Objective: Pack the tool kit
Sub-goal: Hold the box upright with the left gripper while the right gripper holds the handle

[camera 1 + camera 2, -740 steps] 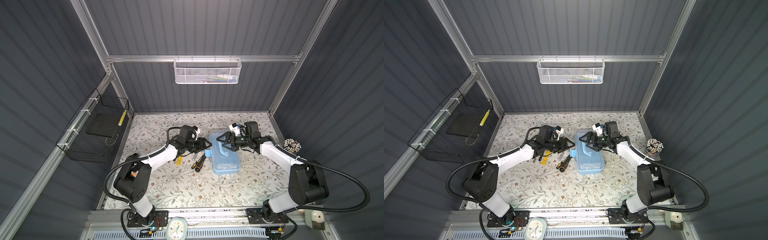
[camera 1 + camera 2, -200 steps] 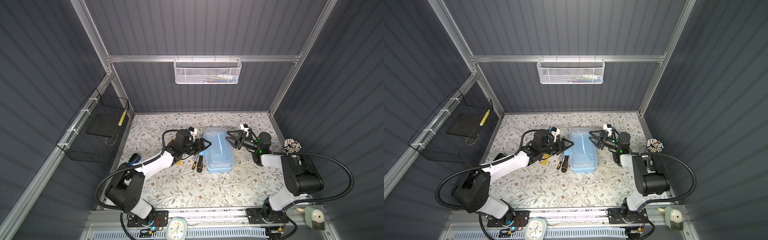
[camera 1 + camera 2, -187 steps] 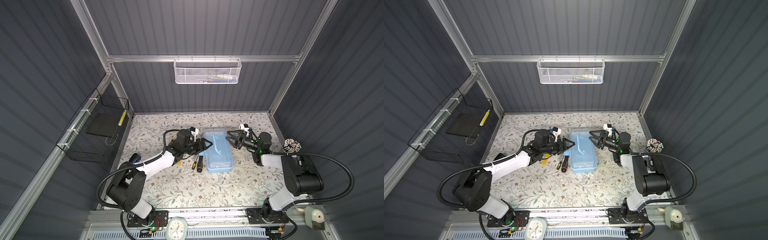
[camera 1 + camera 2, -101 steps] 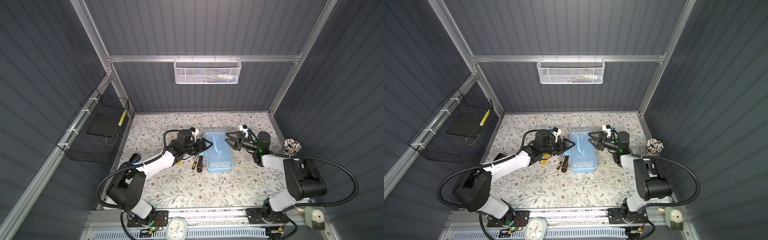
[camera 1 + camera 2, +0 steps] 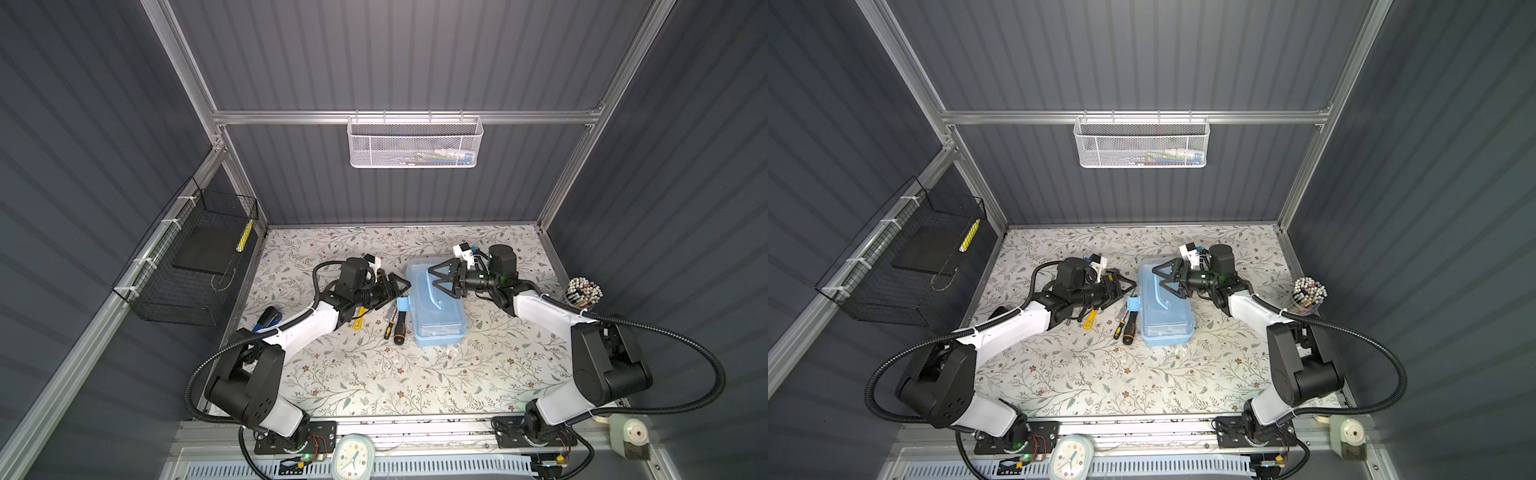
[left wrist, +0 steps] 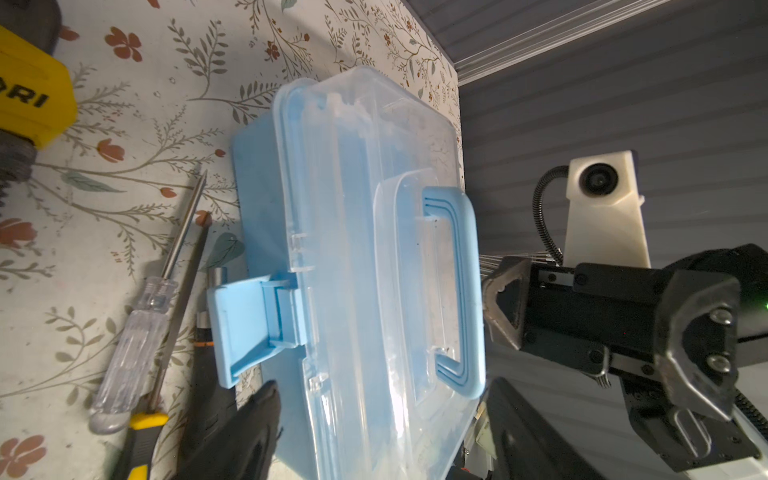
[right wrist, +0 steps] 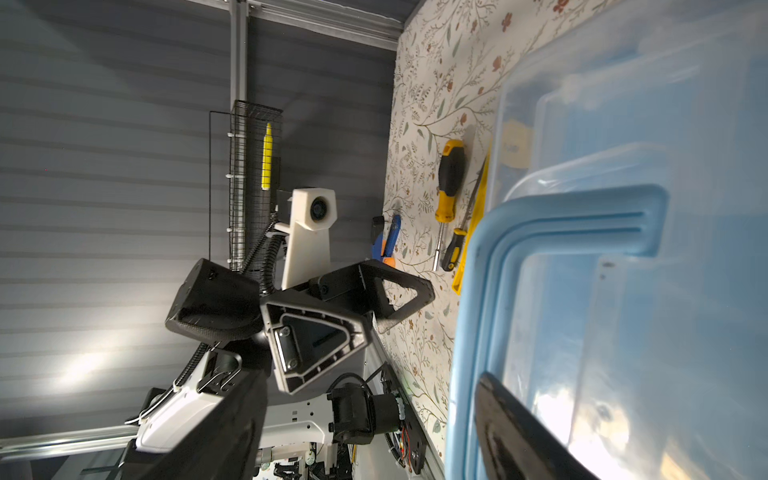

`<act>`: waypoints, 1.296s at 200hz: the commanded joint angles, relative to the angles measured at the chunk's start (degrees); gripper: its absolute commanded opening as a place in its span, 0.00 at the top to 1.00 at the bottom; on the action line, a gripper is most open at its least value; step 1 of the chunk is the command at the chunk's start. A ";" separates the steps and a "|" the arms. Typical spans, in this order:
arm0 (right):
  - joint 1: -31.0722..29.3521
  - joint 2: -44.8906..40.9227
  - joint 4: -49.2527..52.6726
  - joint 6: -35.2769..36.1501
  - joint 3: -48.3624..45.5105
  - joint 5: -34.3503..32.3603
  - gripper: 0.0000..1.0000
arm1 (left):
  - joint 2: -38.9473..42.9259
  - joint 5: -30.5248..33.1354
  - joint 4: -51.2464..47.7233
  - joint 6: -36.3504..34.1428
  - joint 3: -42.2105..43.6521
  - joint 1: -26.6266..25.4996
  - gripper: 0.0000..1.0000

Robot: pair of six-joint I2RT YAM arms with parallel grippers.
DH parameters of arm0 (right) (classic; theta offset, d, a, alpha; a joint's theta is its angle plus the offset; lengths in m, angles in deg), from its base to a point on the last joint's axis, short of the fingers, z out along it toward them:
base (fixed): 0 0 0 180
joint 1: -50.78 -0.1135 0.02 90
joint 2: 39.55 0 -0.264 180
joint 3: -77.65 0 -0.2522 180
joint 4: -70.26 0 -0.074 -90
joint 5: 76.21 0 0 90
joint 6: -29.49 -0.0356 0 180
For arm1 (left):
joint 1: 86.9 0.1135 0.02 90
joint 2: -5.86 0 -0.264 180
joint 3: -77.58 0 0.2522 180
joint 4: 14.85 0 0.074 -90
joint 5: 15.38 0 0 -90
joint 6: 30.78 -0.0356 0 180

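Observation:
The tool kit (image 5: 436,309) (image 5: 1167,313) is a light-blue case with its clear lid down and its blue handle (image 6: 461,291) standing up on top. Its side latch (image 6: 245,324) sticks out, unfastened. My left gripper (image 5: 400,286) (image 6: 382,436) is open just left of the case, its fingers beside the case's far half. My right gripper (image 5: 441,281) (image 7: 374,436) is open over the far end, by the handle (image 7: 540,232). Loose on the table to the left lie screwdrivers (image 5: 399,328) (image 6: 137,345) and a yellow wrench (image 5: 358,322) (image 6: 33,104).
A white mesh basket (image 5: 415,143) hangs on the back wall. On the left wall hangs a black wire basket (image 5: 191,266). A cup of pens (image 5: 584,291) stands at the right edge, a blue tool (image 5: 268,324) near the left edge. A clock (image 5: 351,457) sits in front.
The clear lid has stayed down flat on the case. My left gripper has opened wider. My right gripper is back over the case's far end.

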 commanded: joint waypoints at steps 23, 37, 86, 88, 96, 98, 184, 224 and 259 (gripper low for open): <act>-0.54 1.67 11.73 6.96 4.30 -2.22 0.18 | -0.57 -3.31 0.77 -1.03 -1.46 -0.11 0.20; -0.92 2.53 12.60 7.58 5.30 -2.27 0.16 | -1.01 -3.53 1.24 -0.80 -1.58 -0.11 0.20; -2.50 5.73 14.01 8.08 8.43 -1.60 0.15 | -2.41 -4.15 3.12 0.08 -1.50 -0.11 0.19; -2.49 5.82 14.14 8.17 8.58 -1.57 0.15 | -2.49 -4.15 3.20 0.13 -1.50 -0.11 0.19; -2.60 6.17 14.34 8.15 8.96 -1.62 0.14 | -2.68 -4.27 3.47 0.26 -1.50 -0.11 0.19; -2.66 6.19 14.31 8.14 9.09 -1.57 0.14 | -2.69 -4.29 3.51 0.31 -1.52 -0.11 0.19; -3.58 7.50 -0.78 -2.73 7.55 2.81 0.21 | -3.48 -4.77 5.02 1.05 -0.77 -0.11 0.19; -3.55 7.34 -8.19 -7.58 5.89 3.80 0.28 | -3.48 -4.93 5.94 1.56 -0.42 -0.11 0.18; -3.12 7.65 -21.72 -16.39 2.60 4.16 0.39 | -2.72 -5.80 8.56 2.58 0.61 -0.09 0.16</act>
